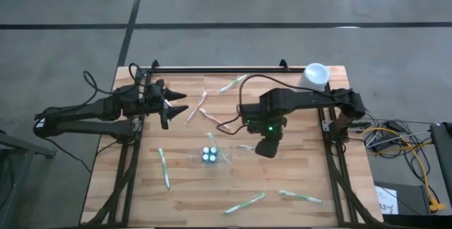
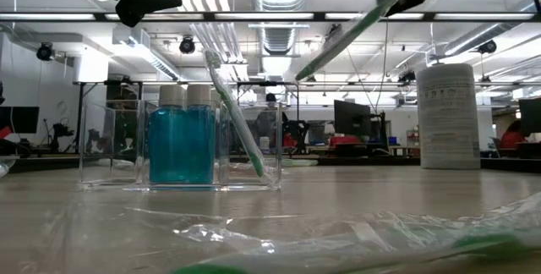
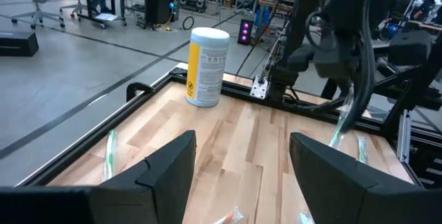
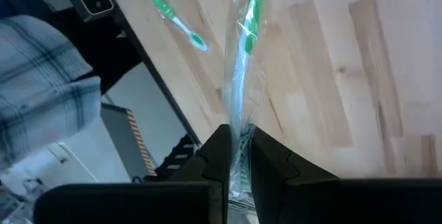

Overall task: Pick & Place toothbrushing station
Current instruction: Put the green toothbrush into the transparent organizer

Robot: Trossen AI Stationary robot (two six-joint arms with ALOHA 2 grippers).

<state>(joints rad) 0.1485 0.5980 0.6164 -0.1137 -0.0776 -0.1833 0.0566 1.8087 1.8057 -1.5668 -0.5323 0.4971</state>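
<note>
Right gripper [image 4: 235, 148] hangs over the middle of the wooden table [image 1: 296, 179], just to the right of the clear organizer [image 1: 210, 157], its fingers pinched tight on a wrapped green toothbrush [image 4: 242, 65]. From the right wrist view the brush runs out from between the two fingers in its clear plastic sleeve; in the low view it slants down from the gripper, well above the tabletop. Organizer sits near table centre and holds four blue bottles [image 2: 182, 143] with white caps, two by two, plus one green toothbrush [image 2: 235, 117] leaning tilted in the compartment beside them. Left gripper [image 1: 176, 104] waits at the left side of the table, raised, fingers spread wide and empty. More wrapped toothbrushes lie scattered flat on the wood: one toward the near left [image 1: 164, 167], two along the near edge [image 1: 246, 203], others toward the far edge [image 1: 232, 83]. White canister [image 1: 316, 75] stands upright at the far right corner, well apart from the organizer. Crumpled clear plastic [image 2: 254, 232] lies in the low view's foreground.
</note>
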